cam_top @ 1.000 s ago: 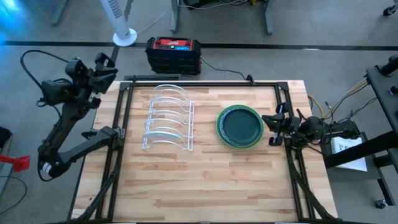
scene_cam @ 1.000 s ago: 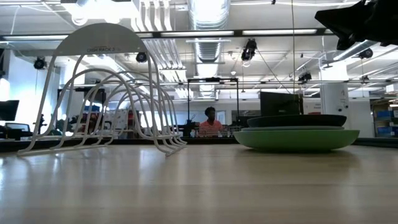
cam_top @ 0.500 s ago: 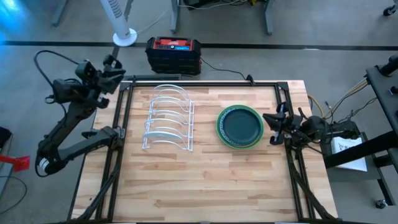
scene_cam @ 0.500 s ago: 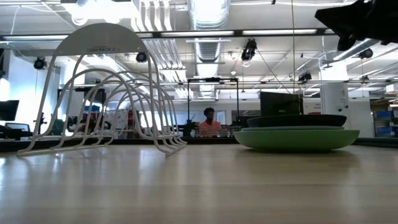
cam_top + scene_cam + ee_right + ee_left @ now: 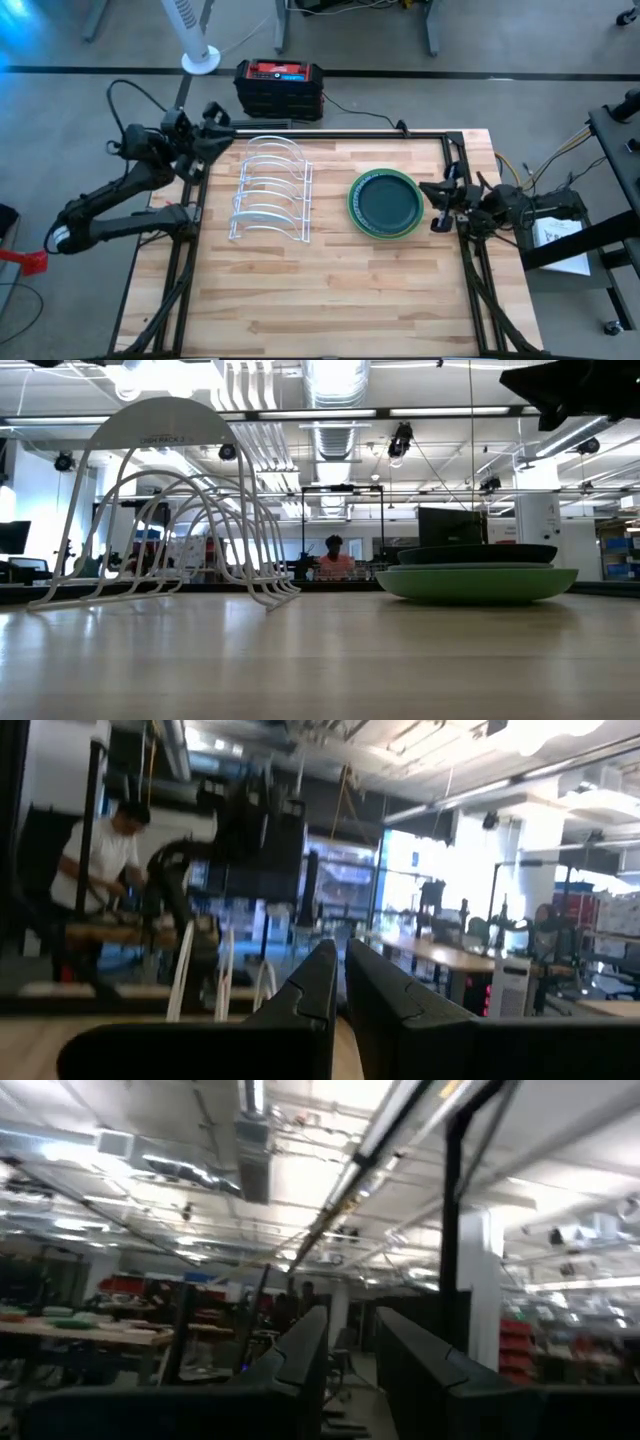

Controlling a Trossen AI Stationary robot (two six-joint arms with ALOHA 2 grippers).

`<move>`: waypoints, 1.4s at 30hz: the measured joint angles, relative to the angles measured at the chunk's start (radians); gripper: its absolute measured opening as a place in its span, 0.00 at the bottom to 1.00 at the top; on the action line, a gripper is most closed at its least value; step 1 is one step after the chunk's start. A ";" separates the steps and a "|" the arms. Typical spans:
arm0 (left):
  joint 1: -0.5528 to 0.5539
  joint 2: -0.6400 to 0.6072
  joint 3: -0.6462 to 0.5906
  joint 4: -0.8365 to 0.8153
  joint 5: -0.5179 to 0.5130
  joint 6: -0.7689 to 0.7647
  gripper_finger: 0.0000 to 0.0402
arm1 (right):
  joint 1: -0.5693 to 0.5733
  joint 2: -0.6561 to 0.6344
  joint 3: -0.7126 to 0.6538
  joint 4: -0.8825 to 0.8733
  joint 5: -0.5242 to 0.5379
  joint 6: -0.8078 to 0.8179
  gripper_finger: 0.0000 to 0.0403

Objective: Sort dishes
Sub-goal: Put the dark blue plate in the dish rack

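The dishes (image 5: 385, 203) are stacked right of the table's middle: a dark teal plate lies on a grayish dish, which lies on a wider green plate (image 5: 475, 582). To their left stands the white wire rack (image 5: 270, 190), with nothing in it. My left gripper (image 5: 220, 116) hovers over the table's far left corner, beside the rack's far end; its fingers (image 5: 350, 1330) are slightly open with nothing between them. At the table's right edge my right gripper (image 5: 436, 203) is shut and points at the stack without touching it.
A black frame (image 5: 300, 131) rims the table. Behind the far edge are a black and red box (image 5: 280, 85) and a white fan stand (image 5: 198, 58). People show in the room beyond (image 5: 335, 555). Bare wood lies toward the near edge (image 5: 320, 300).
My left arm has swung in from beyond the table's left edge toward the far left corner and the rack, sinking a little as it went. The plates, the rack and my right gripper have stayed where they were.
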 joint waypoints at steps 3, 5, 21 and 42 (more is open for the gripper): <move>-0.057 0.042 0.038 0.004 0.000 0.066 0.19 | 0.000 0.068 0.009 -0.001 0.001 0.002 0.05; -0.088 0.074 0.064 0.001 0.000 0.073 0.19 | 0.000 0.112 0.019 -0.001 0.005 0.023 0.05; -0.333 0.236 0.101 -0.055 -0.281 0.318 0.19 | 0.000 0.277 0.270 -0.515 0.109 0.254 0.05; -0.868 0.515 0.626 -1.049 -1.252 0.515 0.19 | 0.000 0.270 0.291 -0.603 0.108 0.308 0.05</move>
